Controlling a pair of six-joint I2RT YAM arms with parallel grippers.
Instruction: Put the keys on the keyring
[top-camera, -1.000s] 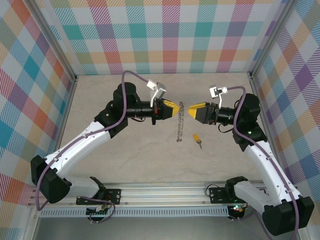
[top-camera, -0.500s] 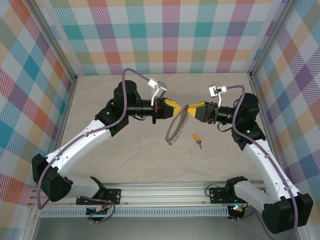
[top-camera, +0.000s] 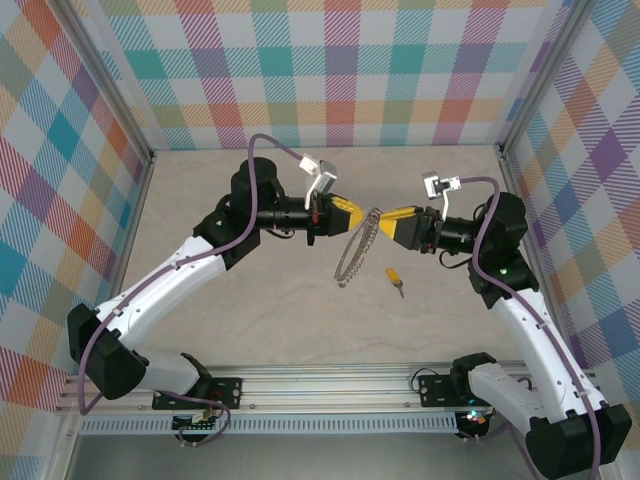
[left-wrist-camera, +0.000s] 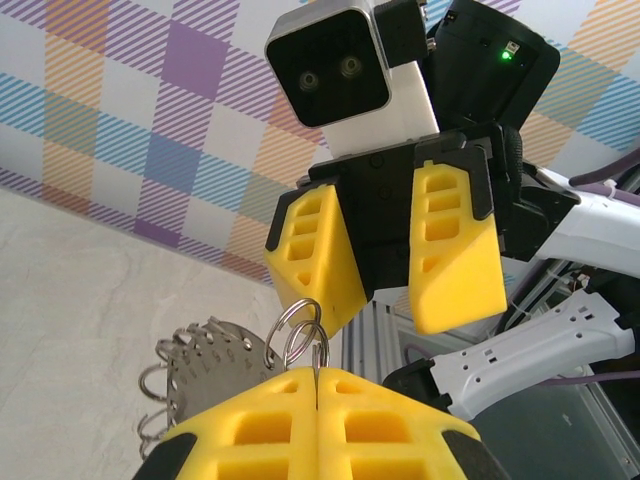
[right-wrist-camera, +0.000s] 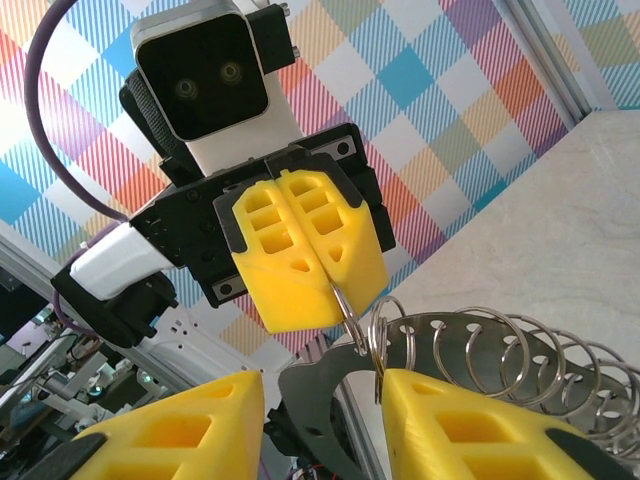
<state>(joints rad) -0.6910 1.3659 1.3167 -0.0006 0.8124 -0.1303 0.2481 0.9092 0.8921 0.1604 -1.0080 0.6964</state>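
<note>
The keyring hangs tilted in the air between both arms, a dark ring fringed with silvery wire loops. My left gripper is shut on one wire loop at the ring's top; the ring's dark plate drops away to the left. My right gripper faces it, open, its yellow fingers on either side of the ring's upper end. One loop rests against my right finger. The small orange-headed key lies on the table below the right gripper.
Checked walls close in the table on three sides. An aluminium rail runs along the near edge between the arm bases. The beige surface around the key is bare.
The keyring has swung from hanging edge-on to a tilt. My right gripper has moved in around its top end and its jaws have narrowed. The key has not moved.
</note>
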